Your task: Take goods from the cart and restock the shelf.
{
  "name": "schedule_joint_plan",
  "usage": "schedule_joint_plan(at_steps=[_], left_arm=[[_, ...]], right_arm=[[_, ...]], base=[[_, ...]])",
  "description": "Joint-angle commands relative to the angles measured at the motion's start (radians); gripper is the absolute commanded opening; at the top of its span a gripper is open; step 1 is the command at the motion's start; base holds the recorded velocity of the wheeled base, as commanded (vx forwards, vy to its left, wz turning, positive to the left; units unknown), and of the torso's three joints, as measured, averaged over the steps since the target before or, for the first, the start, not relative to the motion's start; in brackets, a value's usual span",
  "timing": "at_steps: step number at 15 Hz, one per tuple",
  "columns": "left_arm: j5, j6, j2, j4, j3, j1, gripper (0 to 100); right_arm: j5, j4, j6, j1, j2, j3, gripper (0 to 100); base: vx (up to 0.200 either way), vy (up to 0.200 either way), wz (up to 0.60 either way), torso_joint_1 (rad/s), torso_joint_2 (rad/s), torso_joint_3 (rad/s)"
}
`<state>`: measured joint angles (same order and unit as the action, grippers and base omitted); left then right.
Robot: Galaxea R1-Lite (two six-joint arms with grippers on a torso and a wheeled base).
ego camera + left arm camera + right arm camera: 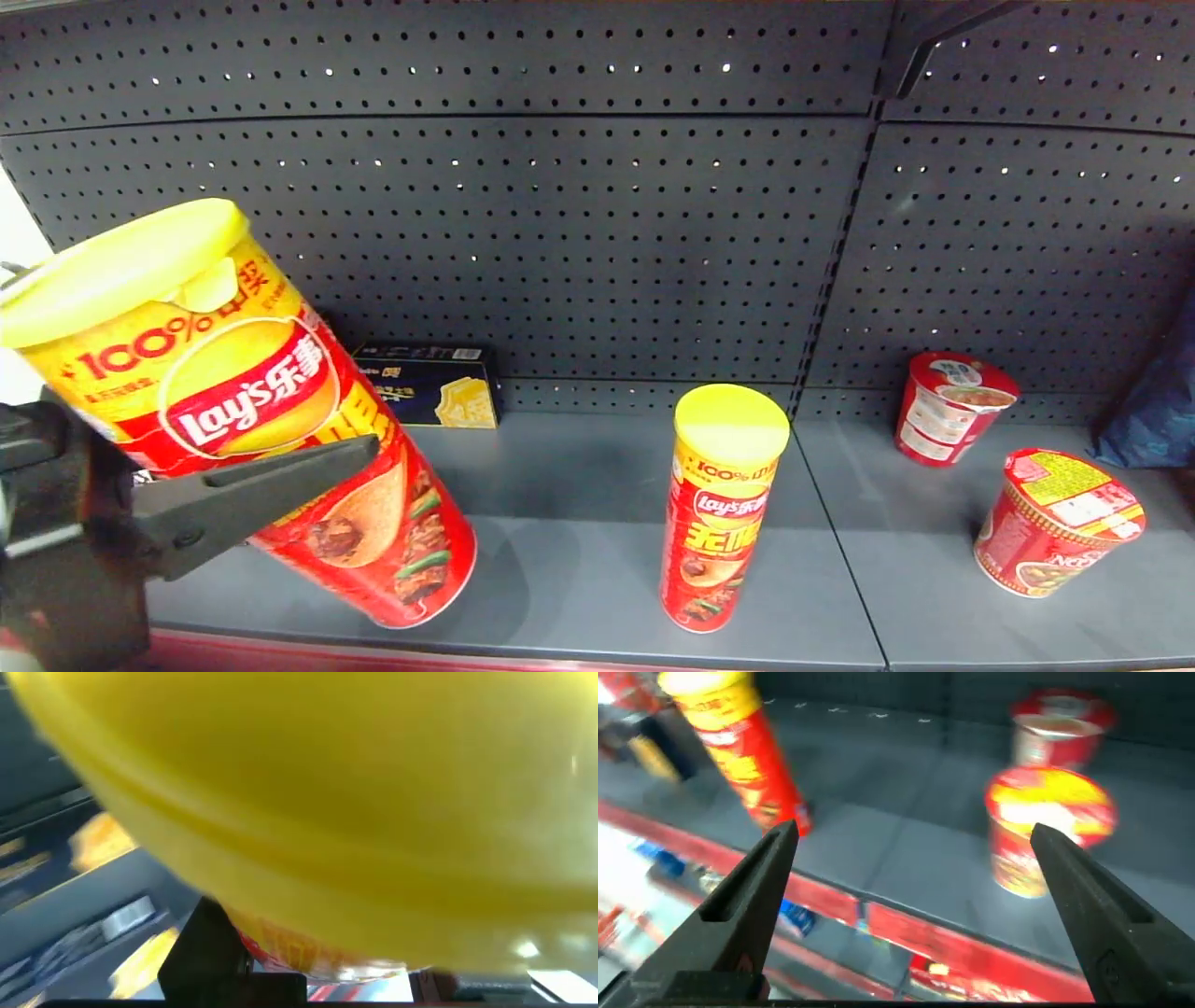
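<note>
Grey shelf (579, 523), tilted can (215, 364), left hand (341, 425) cropped

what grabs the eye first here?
First, the big tilted chip can clamped in the left gripper over the shelf's left front. Next, a matching can standing upright mid-shelf. On the right are two red noodle cups, a back cup and a front cup.

White logo lettering on a red band and a percentage figure are borne by the tilted crisp can (233, 401) and the upright crisp can (719, 504); the print on the box (434, 385) cannot be made out.
</note>
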<state>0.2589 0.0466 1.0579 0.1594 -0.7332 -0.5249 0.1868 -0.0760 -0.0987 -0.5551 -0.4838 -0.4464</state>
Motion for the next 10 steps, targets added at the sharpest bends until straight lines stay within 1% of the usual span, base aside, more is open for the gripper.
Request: schedule_joint_plan(at_steps=[1,2,4,6,7,8,9,10], left_arm=[[0.054,-0.002,0.149,0.034,-0.048,0.003,0],[0.129,-0.001,0.195,0.039,-0.083,0.023,0],[0.252,-0.005,0.274,0.039,-0.14,0.054,0],[0.356,-0.013,0.379,0.042,-0.203,0.114,0],[0.359,-0.028,0.427,0.052,-0.227,0.12,0],[0.359,-0.028,0.427,0.052,-0.227,0.12,0],[0.359,-0.096,0.533,0.103,-0.262,0.152,0],[0.358,-0.131,0.582,0.126,-0.276,0.161,0]], right_arm=[[0.0,-0.053,-0.001,0.053,0.11,0.0,100],[-0.001,-0.084,-0.001,0.063,0.134,-0.003,100],[-0.003,-0.085,-0.004,0.081,0.143,-0.005,100],[-0.001,-0.087,-0.004,0.089,0.142,-0.005,100],[-0.001,-0.087,-0.004,0.104,0.142,-0.009,100],[-0.001,-0.087,-0.004,0.104,0.142,-0.009,100],[-0.001,-0.088,-0.004,0.144,0.142,-0.018,100],[-0.003,-0.088,-0.004,0.15,0.145,-0.018,100]], base=[[0.0,0.0,0.0,0.0,0.0,0.0],[0.0,0.0,0.0,0.0,0.0,0.0],[0.0,0.0,0.0,0.0,0.0,0.0],[0.0,0.0,0.0,0.0,0.0,0.0],[0.0,0.0,0.0,0.0,0.0,0.0],[0.0,0.0,0.0,0.0,0.0,0.0],[0.0,0.0,0.0,0.0,0.0,0.0],[0.0,0.0,0.0,0.0,0.0,0.0]])
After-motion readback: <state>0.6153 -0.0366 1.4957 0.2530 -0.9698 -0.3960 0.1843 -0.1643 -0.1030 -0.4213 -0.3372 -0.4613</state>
